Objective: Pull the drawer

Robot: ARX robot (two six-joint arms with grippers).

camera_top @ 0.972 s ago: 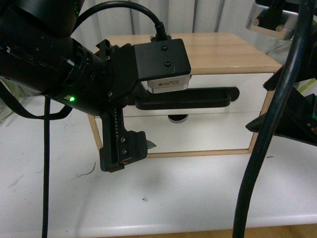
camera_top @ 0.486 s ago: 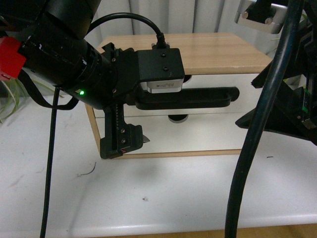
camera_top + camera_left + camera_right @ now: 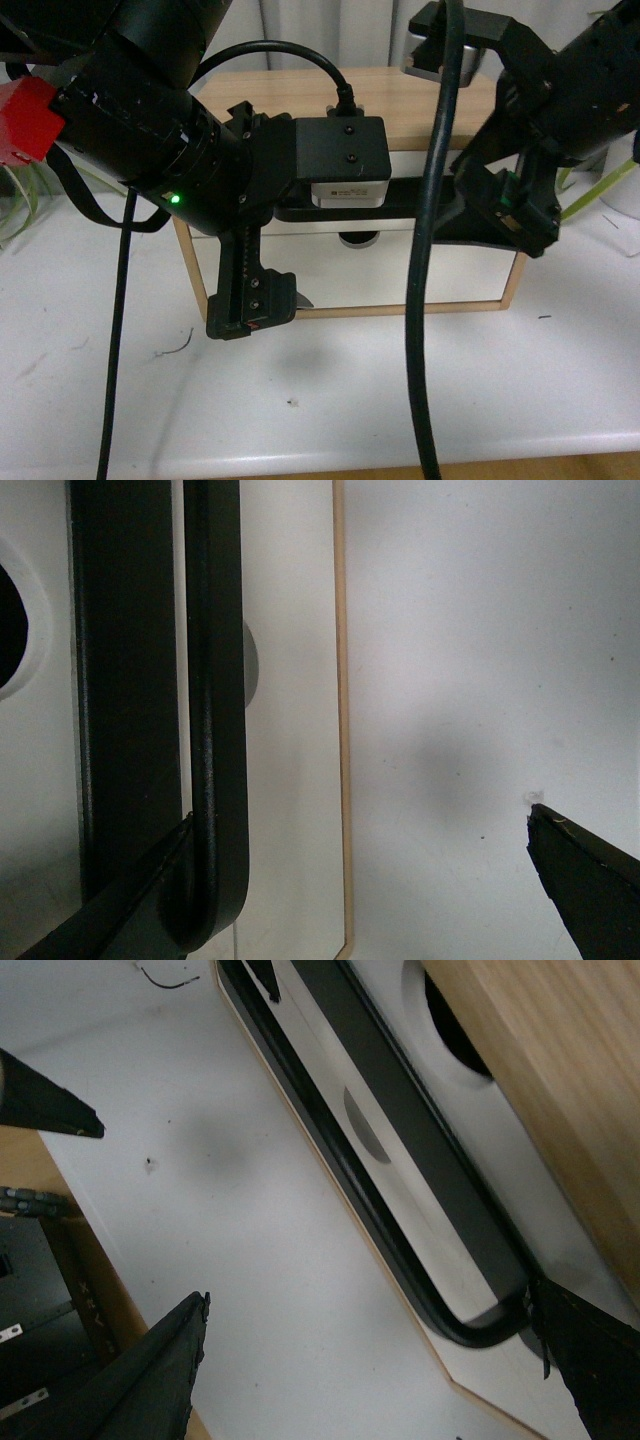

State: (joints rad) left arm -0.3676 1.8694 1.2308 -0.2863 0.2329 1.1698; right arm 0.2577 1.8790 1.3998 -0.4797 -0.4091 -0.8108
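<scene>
The drawer is the upper white front of a small wood-topped cabinet, with a long black bar handle across it. My left gripper is open in front of the cabinet's left part. In the left wrist view one finger lies against the rounded end of the handle, the other over the table. My right gripper is open at the handle's right end. In the right wrist view one finger sits beside the curved end of the handle. The drawer's notch shows under the wood top.
Below is a plain white front without a handle. The cabinet stands on a white table. Black cables hang in front of the camera. Green leaves lie at the right, and more at the left.
My right arm has swung in from the right edge and now sits at the handle's right end. The left arm has shifted only slightly to the right.
</scene>
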